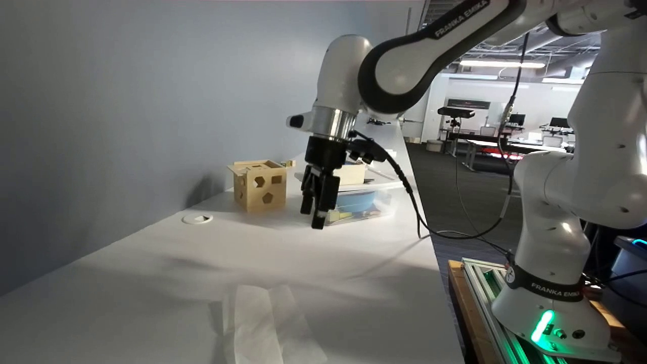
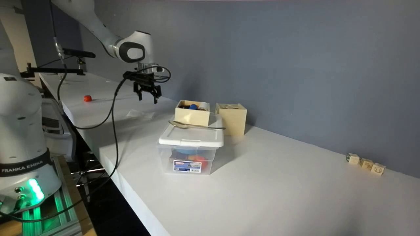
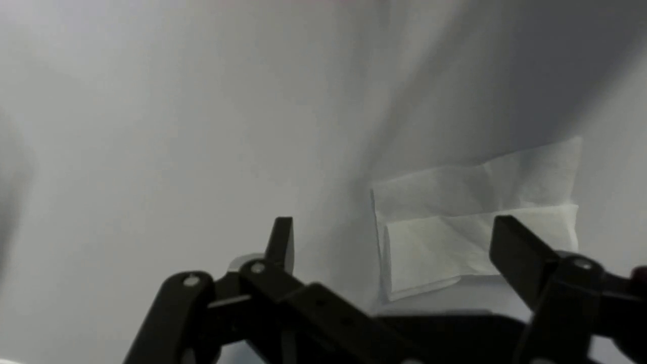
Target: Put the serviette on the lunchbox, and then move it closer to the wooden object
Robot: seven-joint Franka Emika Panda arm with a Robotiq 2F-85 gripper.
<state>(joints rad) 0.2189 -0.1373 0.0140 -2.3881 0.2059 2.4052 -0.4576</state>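
Evidently our next move turns on a sideways offset: the creased, white, rectangular serviette point(image 3: 429, 247) lies on the white tabletop point(image 3: 202, 126) below the black two-fingered claw point(image 2: 148, 101), mostly toward the finger point(image 3: 520, 258) on the wrist view's right side, its long axis running roughly from finger to finger. We see that claw spread wide, holding nothing; closing along the serviette's length would likely bunch it. In an exterior view, the clear plastic lunchbox with a white lid point(image 2: 190, 142) shows blue and red contents point(image 2: 200, 160), and its lid carries metal cutlery point(image 2: 180, 125) and an open pale wooden box point(image 2: 192, 117) of blue and white pieces point(image 2: 193, 107). Near it stands the tan wooden cube with dark holes point(image 1: 255, 194).
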